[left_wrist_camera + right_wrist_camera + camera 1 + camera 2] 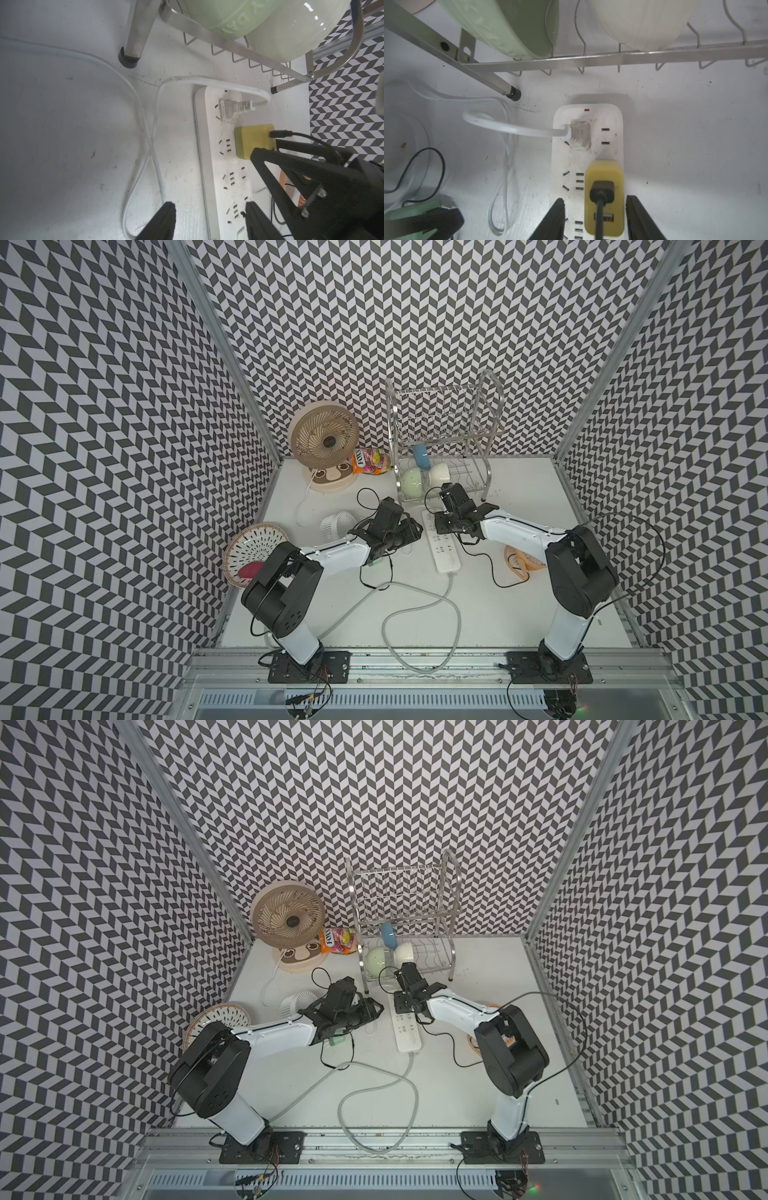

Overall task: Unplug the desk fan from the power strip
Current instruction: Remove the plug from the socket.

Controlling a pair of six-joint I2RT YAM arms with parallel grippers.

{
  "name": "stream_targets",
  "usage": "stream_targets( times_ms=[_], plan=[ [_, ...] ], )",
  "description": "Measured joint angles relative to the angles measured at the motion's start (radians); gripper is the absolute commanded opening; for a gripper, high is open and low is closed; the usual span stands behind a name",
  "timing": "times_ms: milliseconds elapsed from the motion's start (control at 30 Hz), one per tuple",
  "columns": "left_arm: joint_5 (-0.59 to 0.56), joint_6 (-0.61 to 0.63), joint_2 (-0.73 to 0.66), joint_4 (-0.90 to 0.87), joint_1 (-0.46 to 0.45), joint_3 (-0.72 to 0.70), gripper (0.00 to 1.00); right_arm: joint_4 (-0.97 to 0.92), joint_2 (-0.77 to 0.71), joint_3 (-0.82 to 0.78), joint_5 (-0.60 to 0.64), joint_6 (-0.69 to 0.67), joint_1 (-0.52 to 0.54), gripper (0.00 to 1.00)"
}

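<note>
One power strip [445, 549] lies beneath left tool [209, 208] and right tool [594, 204].

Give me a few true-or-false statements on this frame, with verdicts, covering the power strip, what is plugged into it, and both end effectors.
1. A clear white plug sits in the power strip, beside its red indicator. True.
2. The right end effector is shut on that plug. False: its jaws stand apart on either side of the yellow adapter.
3. A black cable is plugged into the yellow adapter. True.
4. The dish rack is empty. False: it holds a green bowl and a white bowl.
5. The left end effector is open and holds nothing. True.
</note>
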Motion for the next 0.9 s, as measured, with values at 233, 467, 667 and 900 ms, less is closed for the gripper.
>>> stream_targets(
  times_ms=[233,467,667,900],
  plan=[
    [0.0,-0.006,0.038,0.034,0.0,0.04,0.58,0.0,0.002,0.002,0.014,-0.003,0.0,0.4],
    [0.0,-0.005,0.076,0.038,0.0,0.058,0.58,-0.006,0.019,0.025,0.031,-0.01,0.0,0.36],
    [-0.001,-0.005,0.086,0.039,0.0,0.061,0.59,-0.006,0.023,0.035,0.042,-0.013,0.0,0.32],
    [-0.001,-0.005,0.106,0.04,0.0,0.062,0.59,-0.009,0.027,0.035,0.045,-0.015,0.0,0.34]
  ],
)
